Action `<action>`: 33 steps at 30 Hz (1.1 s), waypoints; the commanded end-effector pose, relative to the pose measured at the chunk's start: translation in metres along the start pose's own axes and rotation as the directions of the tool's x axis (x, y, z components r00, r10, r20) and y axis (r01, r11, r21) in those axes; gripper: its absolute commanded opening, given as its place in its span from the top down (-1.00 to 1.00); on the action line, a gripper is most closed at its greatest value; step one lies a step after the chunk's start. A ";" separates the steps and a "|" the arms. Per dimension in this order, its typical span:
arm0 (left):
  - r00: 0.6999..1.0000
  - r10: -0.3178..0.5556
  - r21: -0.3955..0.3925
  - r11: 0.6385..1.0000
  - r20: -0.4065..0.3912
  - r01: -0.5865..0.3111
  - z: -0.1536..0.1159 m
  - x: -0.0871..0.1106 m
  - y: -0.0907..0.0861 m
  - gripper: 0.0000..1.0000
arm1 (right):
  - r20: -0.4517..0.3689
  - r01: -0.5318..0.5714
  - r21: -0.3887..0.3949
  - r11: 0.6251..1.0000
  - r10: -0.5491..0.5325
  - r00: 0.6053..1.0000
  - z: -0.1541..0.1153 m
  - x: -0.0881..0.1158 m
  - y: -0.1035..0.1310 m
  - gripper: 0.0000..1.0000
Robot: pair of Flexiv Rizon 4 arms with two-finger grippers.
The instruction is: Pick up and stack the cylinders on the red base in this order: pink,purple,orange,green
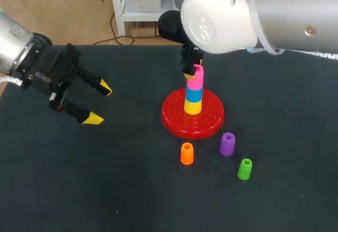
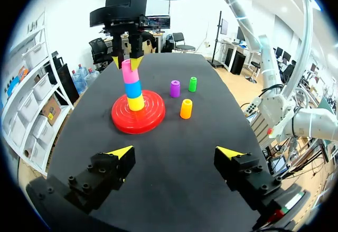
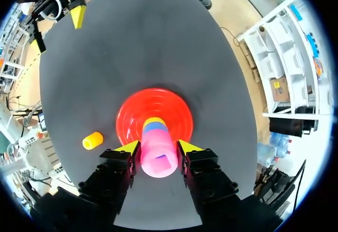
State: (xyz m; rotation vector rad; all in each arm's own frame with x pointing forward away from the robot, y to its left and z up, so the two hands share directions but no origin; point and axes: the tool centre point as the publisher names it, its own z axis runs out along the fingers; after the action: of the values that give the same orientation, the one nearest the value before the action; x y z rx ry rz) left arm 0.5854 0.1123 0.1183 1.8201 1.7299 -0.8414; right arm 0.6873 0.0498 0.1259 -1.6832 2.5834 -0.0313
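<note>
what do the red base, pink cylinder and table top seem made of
Red base: probably moulded plastic, glossy, with ridged rings catching light. Pink cylinder: likely plastic too, smooth, evenly coloured. Table: dark matte covering, perhaps cloth or rubber; unclear.

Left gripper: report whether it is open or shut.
Open. The left gripper's yellow-tipped fingers stand wide apart, with nothing between them.

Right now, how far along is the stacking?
The pink cylinder is on the stack, above blue cylinder and yellow cylinder on the red base, and the right gripper is opening to release it. Left to do: purple cylinder, orange cylinder, green cylinder, all loose on the table. The left gripper is open.
</note>
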 end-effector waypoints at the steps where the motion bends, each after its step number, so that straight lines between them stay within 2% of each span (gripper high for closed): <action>1: 1.000 0.004 -0.004 1.000 0.004 -0.004 0.000 0.002 -0.001 -1.00 | 0.011 -0.015 0.037 0.999 0.015 1.000 0.002 0.005 0.008 -1.00; 5: 1.000 0.004 -0.004 1.000 0.004 -0.004 0.000 0.002 -0.001 -1.00 | 0.033 -0.032 0.059 0.998 0.030 0.999 -0.005 0.007 0.009 -1.00; 11: 1.000 0.004 -0.004 1.000 0.004 -0.004 0.000 0.002 -0.001 -1.00 | 0.123 -0.107 0.136 0.985 0.091 0.988 -0.036 0.021 -0.006 -1.00; 17: 1.000 0.004 -0.004 1.000 0.004 -0.004 0.000 0.002 -0.001 -1.00 | 0.163 -0.228 0.185 0.956 0.199 0.966 -0.051 0.064 -0.023 -1.00; 24: 1.000 0.004 -0.004 1.000 0.004 -0.004 0.000 0.002 -0.001 -1.00 | 0.128 -0.347 0.192 0.918 0.327 0.936 -0.038 0.114 -0.025 -1.00; 33: 1.000 0.004 -0.004 1.000 0.004 -0.004 0.000 0.002 -0.001 -1.00 | 0.103 -0.354 0.142 0.924 0.342 0.934 -0.006 0.135 -0.001 -1.00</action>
State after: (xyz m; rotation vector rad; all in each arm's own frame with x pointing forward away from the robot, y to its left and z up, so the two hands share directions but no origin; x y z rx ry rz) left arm 0.5854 0.1123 0.1183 1.8201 1.7299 -0.8414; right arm 0.6415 -0.0683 0.1379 -1.1475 2.7788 -0.2114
